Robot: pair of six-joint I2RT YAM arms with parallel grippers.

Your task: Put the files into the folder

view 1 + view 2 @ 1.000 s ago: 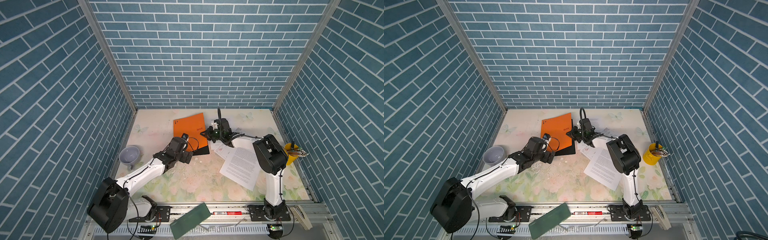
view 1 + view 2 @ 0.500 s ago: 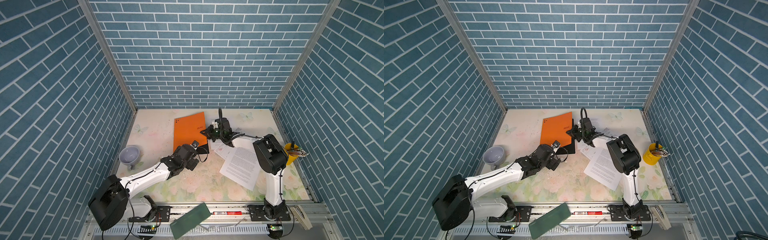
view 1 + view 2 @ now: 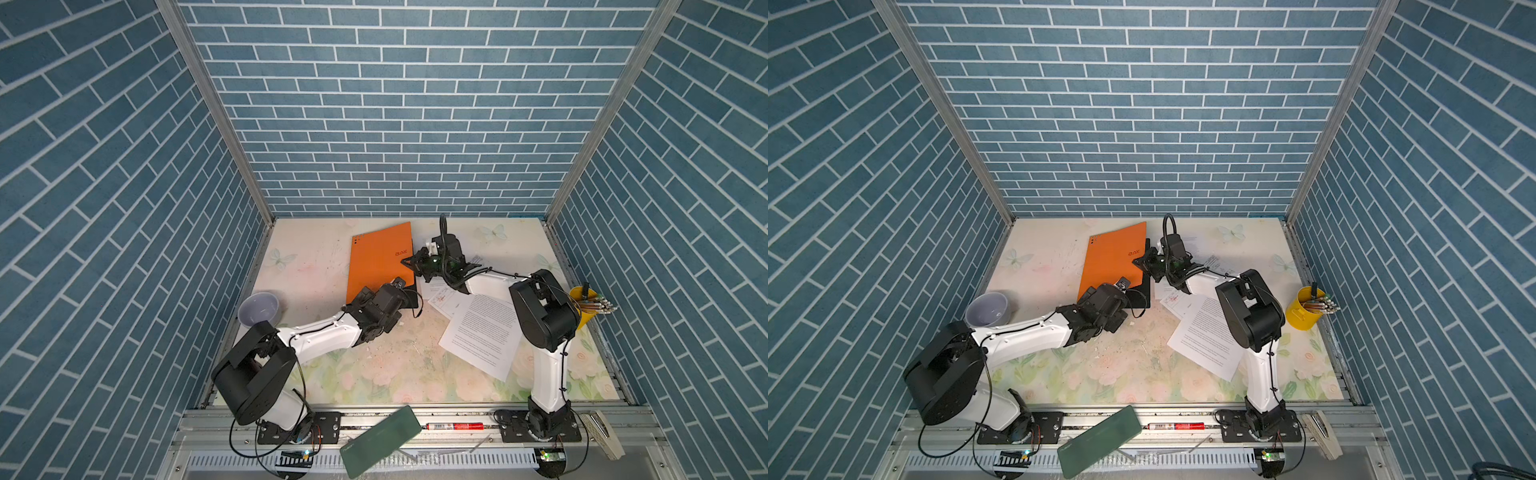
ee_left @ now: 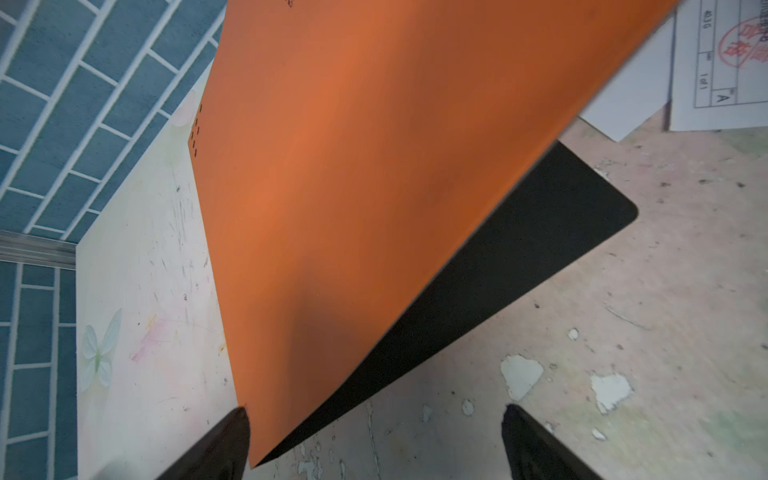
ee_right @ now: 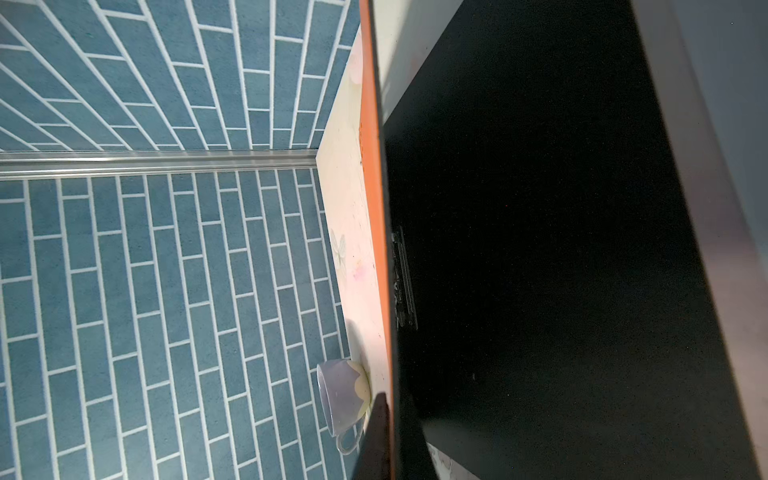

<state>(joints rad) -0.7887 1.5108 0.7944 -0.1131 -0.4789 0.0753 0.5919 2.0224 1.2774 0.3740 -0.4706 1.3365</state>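
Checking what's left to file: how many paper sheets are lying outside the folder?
3: a text sheet nearest the front, a drawing sheet beside the folder, one mostly hidden behind the right arm.

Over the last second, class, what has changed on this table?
The left hand, open, moved right along the near edge of the orange folder. The right hand stayed shut on its raised cover; the printed sheets stayed put.

The folder (image 3: 380, 266) lies left of the files (image 3: 482, 332), with the cup (image 3: 258, 309) further left.
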